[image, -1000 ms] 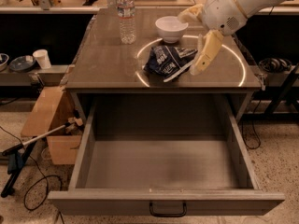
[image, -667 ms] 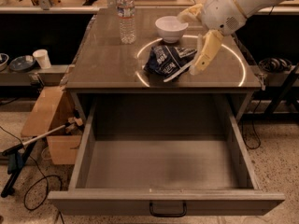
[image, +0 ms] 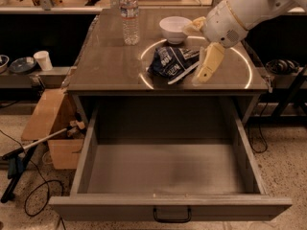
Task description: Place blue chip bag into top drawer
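The blue chip bag [image: 172, 63] lies crumpled on the counter top, just in front of the white bowl [image: 175, 28]. My gripper [image: 200, 46] hangs over the counter at the bag's right edge. It is open, with one yellowish finger [image: 209, 63] pointing down beside the bag and the other finger [image: 192, 26] up near the bowl. The bag is not held. The top drawer [image: 168, 169] is pulled fully out below the counter, its grey floor bare, with a small black handle [image: 171, 216] on the front panel.
A clear water bottle [image: 129, 14] stands at the back left of the counter top [image: 108, 63]. A cardboard box [image: 50, 121] and cables lie on the floor to the left. A cup [image: 43, 60] and dishes sit on a low shelf at the left.
My gripper has sunk slightly beside the bag. The bag, bowl and drawer have not moved.
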{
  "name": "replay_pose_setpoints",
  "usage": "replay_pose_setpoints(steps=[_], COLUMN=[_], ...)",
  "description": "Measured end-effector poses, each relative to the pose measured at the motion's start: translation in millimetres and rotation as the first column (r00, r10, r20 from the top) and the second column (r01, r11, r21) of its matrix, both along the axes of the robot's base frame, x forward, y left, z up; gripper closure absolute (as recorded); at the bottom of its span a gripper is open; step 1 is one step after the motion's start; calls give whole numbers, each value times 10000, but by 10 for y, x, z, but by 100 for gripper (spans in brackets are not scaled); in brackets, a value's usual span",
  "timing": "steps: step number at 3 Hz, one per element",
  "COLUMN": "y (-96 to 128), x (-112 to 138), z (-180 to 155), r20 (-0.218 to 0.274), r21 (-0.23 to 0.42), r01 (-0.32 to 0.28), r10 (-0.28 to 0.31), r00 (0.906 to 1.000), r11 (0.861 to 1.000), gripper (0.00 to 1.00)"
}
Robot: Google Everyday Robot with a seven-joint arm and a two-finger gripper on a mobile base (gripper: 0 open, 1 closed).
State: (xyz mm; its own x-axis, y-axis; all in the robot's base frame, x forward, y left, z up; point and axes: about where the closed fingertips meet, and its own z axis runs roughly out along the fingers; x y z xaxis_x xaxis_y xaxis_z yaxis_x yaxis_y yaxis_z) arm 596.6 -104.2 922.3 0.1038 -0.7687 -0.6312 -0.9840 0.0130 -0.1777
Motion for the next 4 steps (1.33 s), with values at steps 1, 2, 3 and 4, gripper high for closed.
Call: replay_pose_setpoints(steps=[1, 2, 3, 4], y=[80, 136, 207, 214], x=[188, 323, 457, 474], z=[-179, -258, -346, -351], r20=[-79, -68, -249, -251], r21=[10, 41, 73, 83], r01=[-46, -103, -209, -216], r10=[46, 104, 211, 218], r00=[10000, 9999, 9995, 9994], r11=[10000, 9999, 9998, 9997], gripper=[0, 0, 0, 16])
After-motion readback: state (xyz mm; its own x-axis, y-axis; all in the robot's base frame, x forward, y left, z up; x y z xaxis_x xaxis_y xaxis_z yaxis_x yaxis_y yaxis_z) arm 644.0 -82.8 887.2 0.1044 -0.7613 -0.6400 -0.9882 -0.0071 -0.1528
